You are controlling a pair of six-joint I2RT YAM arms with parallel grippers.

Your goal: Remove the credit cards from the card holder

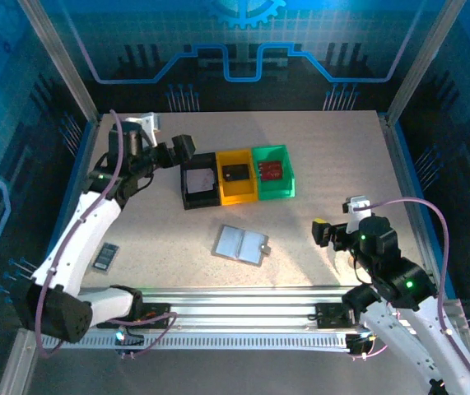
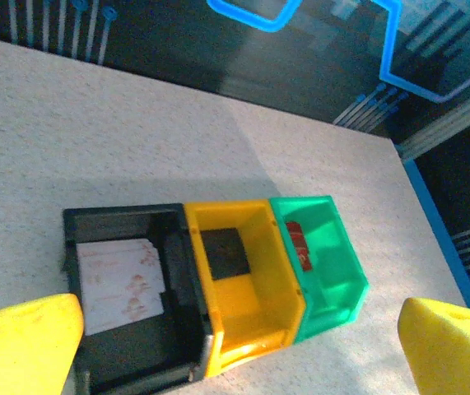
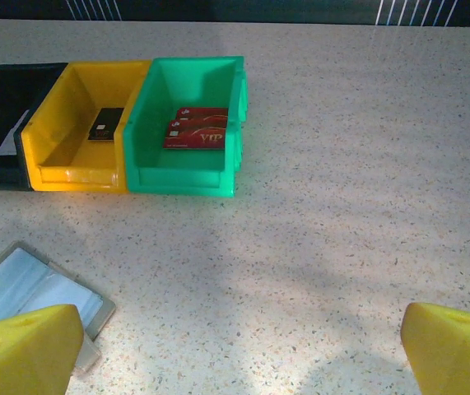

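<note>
Top: card holder (image 1: 241,244) open on surface (image 1: 333,164); left hand (image 1: 183,150) near bins (image 1: 236,197); left wrist: fingers (image 2: 20,341) spread, empty; pale credit card (image 2: 119,284) in black bin (image 2: 119,218); right wrist: right hand (image 3: 239,346) spread, empty; red credit cards (image 3: 197,132) in green bin (image 3: 181,177).

The speckled pale table (image 1: 342,164) carries three bins touching in a row towards its far edge, about midway across: a black bin (image 1: 200,200), a yellow bin (image 1: 237,196) and a green bin (image 1: 274,191). Nearer the front edge, the grey card holder (image 1: 240,243) lies open and flat. A dark card (image 1: 107,257) lies alone by the left edge.
</note>
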